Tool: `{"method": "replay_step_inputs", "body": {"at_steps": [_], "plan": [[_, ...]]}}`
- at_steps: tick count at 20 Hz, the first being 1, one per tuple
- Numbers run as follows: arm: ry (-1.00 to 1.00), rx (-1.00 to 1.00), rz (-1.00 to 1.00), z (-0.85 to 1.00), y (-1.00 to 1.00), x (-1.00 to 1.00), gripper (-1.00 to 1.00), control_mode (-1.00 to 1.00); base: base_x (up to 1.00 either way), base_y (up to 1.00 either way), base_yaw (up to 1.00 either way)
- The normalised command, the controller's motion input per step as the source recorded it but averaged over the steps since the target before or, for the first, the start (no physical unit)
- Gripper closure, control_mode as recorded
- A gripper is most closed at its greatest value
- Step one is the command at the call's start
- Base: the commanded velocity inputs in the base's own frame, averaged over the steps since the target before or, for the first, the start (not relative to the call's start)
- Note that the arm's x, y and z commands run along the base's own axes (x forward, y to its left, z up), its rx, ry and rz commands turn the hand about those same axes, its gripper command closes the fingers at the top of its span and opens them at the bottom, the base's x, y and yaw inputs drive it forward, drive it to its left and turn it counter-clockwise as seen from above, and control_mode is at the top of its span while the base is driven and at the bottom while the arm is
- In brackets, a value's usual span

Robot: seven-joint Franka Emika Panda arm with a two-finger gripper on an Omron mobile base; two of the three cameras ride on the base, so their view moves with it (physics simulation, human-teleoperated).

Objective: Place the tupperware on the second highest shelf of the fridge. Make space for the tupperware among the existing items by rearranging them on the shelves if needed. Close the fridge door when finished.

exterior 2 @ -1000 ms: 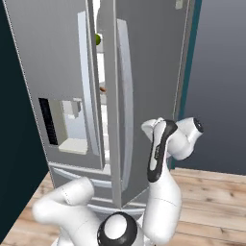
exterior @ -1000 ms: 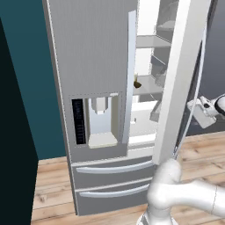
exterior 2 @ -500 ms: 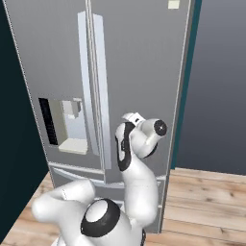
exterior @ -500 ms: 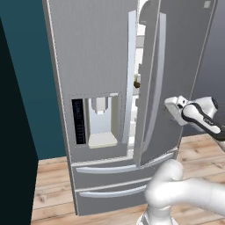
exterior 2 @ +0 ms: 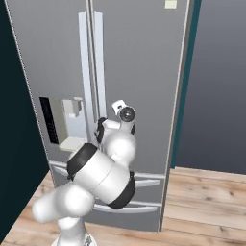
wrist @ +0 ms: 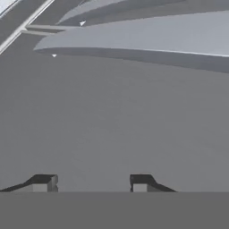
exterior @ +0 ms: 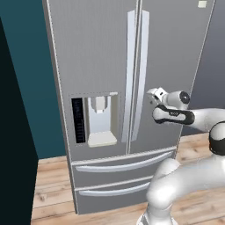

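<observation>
The fridge [exterior: 132, 88] stands with both doors shut, its long handles [exterior: 136, 74] side by side at the centre seam. The end effector [wrist: 91, 181] is spread with nothing between its fingertips, held close against the right door [exterior 2: 139, 72] beside the handles. The water dispenser [exterior: 99, 118] is on the left door, above two drawers [exterior: 123, 165].

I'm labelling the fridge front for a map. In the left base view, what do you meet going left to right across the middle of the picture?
Teal wall → water dispenser panel → left door's handle → right door's handle → gripper, at the right door of the fridge.
</observation>
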Motion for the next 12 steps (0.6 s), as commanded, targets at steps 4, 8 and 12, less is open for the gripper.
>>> {"method": "replay_step_inputs", "body": {"at_steps": [4,8,12], "plan": [[0.13,-0.07,-0.34,0.23,0.37,0.84,-1.00,-1.00,0.00,0.00,0.00],[0.13,-0.02,-0.21,0.34,0.07,0.20,-1.00,-1.00,0.00,0.00,0.00],[0.00,0.00,-0.08,0.98,0.00,-0.34,-1.00,-1.00,0.00,0.00,0.00]]}}
